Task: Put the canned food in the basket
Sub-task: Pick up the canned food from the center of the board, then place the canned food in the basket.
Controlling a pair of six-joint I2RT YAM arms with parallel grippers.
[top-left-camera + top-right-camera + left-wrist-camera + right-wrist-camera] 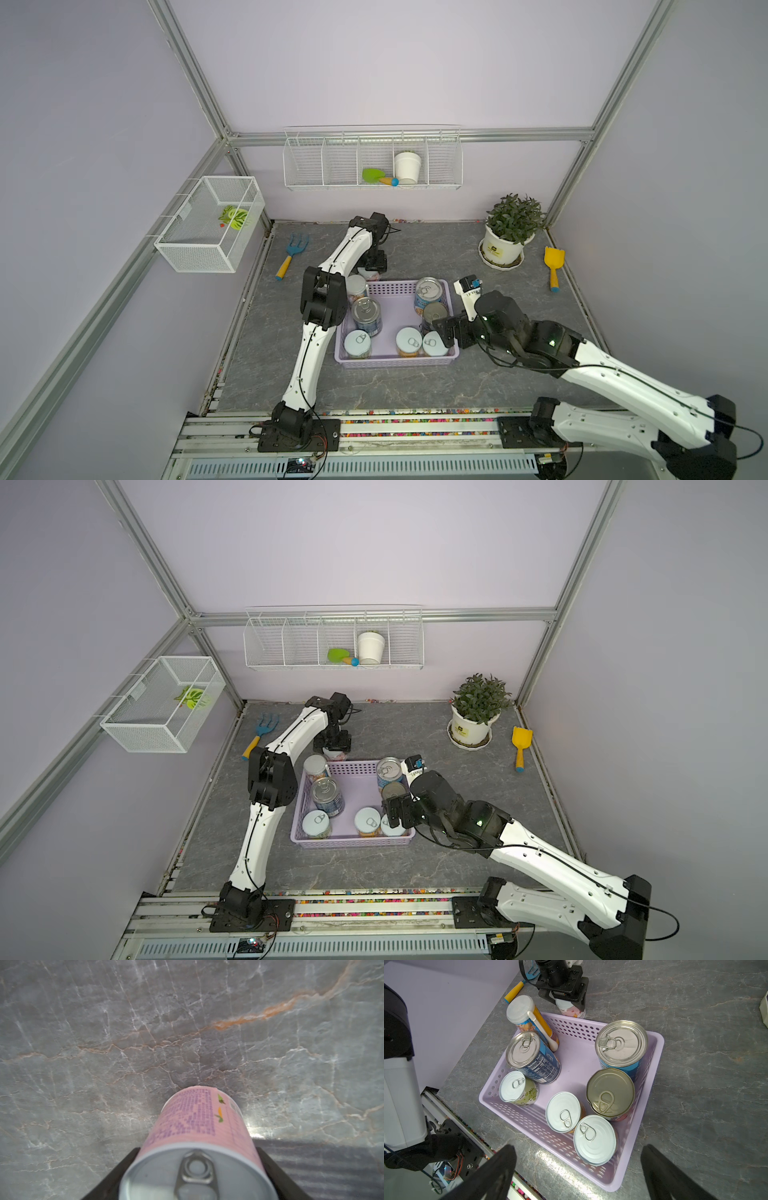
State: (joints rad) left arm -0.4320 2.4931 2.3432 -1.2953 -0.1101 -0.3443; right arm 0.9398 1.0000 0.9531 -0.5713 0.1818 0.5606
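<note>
An upright pink-labelled tin point(199, 1126) stands on the grey marbled counter point(498, 374), just beyond the lavender perforated basket point(395, 362) and directly under the straddling left hand point(372, 266). That hand is clenched on it. The right hand point(444, 332) gapes, farther away.

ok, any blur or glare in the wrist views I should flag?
Left wrist: the pink can has its lid out of focus near the lens, label sharper; a glare patch on the marble tabletop beside it. Right wrist: cans sharp, glare streak on the tabletop by the lavender basket.
</note>
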